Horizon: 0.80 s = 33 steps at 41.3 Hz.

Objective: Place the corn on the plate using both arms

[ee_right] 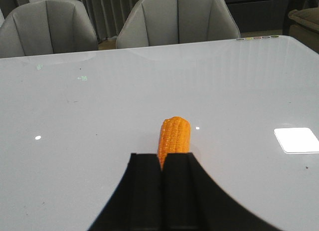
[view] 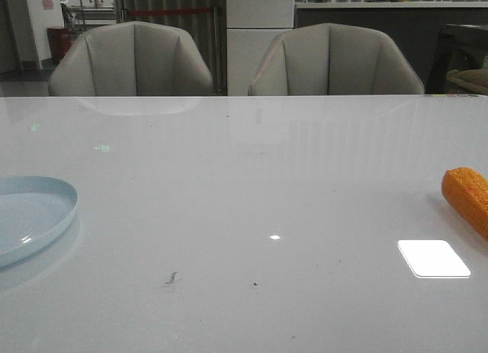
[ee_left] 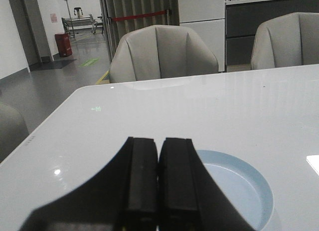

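The orange-yellow corn (view: pixel 467 197) lies on the white table at the far right of the front view, partly cut off by the frame edge. The pale blue plate (view: pixel 30 212) sits at the far left, also cut off. Neither arm shows in the front view. In the left wrist view my left gripper (ee_left: pixel 158 141) is shut and empty, and the plate (ee_left: pixel 239 186) lies just beyond and beside its fingers. In the right wrist view my right gripper (ee_right: pixel 162 156) is shut and empty, with the corn (ee_right: pixel 174 133) lying on the table just beyond its fingertips, pointing away.
Two grey chairs (view: pixel 131 59) (view: pixel 335 59) stand behind the table's far edge. A bright window reflection (view: pixel 433 258) lies on the glossy tabletop near the corn. A few small dark specks (view: pixel 171 277) mark the table's front middle.
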Tool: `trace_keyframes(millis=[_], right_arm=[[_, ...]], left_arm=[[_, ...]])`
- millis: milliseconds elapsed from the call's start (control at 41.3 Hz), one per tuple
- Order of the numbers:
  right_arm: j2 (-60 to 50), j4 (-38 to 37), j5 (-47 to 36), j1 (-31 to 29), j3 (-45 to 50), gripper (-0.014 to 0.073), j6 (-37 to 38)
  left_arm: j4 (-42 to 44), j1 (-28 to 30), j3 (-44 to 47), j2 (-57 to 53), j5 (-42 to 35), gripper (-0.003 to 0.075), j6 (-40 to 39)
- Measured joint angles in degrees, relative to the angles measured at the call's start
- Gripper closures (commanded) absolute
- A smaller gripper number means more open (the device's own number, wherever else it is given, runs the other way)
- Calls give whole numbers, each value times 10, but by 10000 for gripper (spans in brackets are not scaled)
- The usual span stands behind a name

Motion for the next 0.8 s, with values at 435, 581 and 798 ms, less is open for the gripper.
trace_keyframes(millis=[435,581,798], right_arm=[[0,0,0,0,0,525,0],[0,0,0,0,0,525,0],[0,0,-50,0,0,525,0]], left_arm=[[-1,0,0,0,-28,624,0],[-1,0,0,0,-39,624,0],[-1,0,0,0,-198,624,0]])
